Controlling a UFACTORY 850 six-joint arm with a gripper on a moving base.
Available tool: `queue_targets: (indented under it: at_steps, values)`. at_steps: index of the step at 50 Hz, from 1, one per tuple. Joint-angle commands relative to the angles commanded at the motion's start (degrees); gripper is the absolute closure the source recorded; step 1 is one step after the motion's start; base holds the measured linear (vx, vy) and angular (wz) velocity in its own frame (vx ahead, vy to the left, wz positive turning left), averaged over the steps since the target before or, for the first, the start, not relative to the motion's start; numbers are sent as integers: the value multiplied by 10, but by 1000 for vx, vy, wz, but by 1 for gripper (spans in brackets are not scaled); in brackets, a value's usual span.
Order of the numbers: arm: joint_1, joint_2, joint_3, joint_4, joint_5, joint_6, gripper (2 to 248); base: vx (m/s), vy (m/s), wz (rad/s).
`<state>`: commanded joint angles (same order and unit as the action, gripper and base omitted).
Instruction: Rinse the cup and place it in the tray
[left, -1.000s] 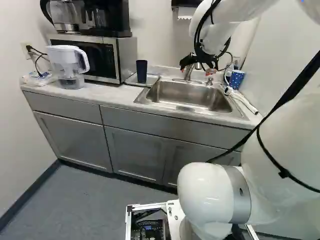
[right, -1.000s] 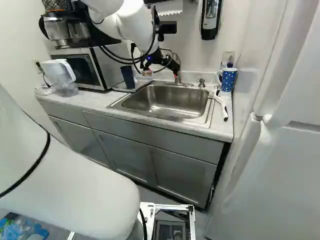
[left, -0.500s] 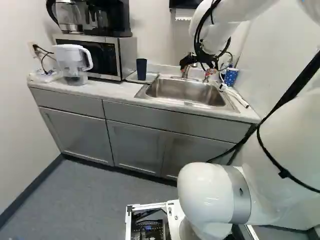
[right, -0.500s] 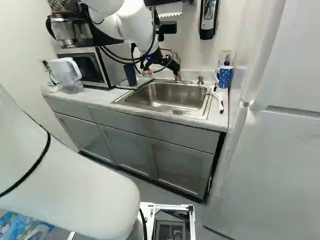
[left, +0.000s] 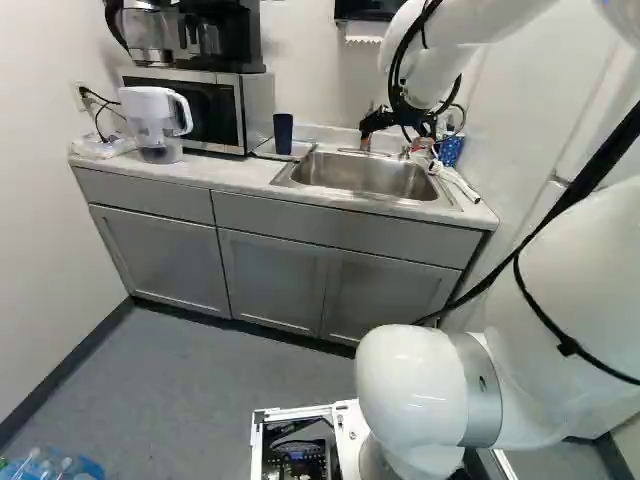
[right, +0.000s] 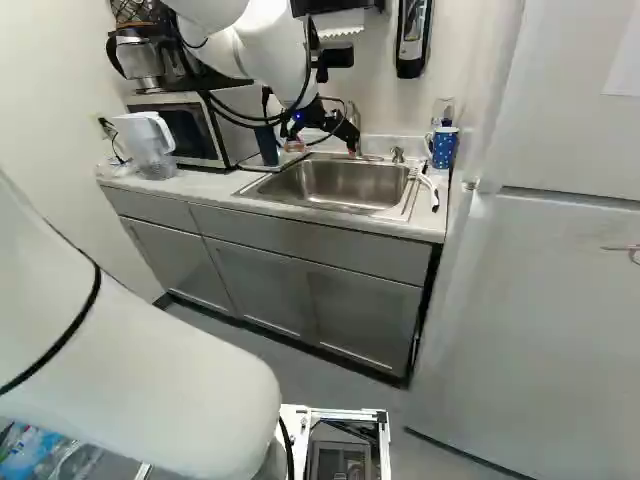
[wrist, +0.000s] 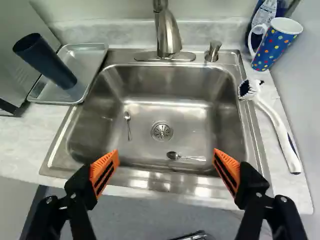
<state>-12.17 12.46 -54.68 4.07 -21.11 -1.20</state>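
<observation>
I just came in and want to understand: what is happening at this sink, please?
A robot arm has its gripper open above the sink, gripping nothing. The dark cup stands in the tray beside the sink, and two spoons lie in the sink. So the cup is where the task wants it; whether it was rinsed, I cannot tell.

White pitcher beside a microwave, coffee maker atop it.

Brushed, shiny metal sink; glossy patterned mug; matt, smooth dark cup; dull metal tray.
</observation>
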Motion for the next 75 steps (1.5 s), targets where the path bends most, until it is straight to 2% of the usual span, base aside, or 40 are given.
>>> queue_targets:
  at_steps: [75]
  values:
    - [0,0,0,0,0,0,3,-116,-2,0]
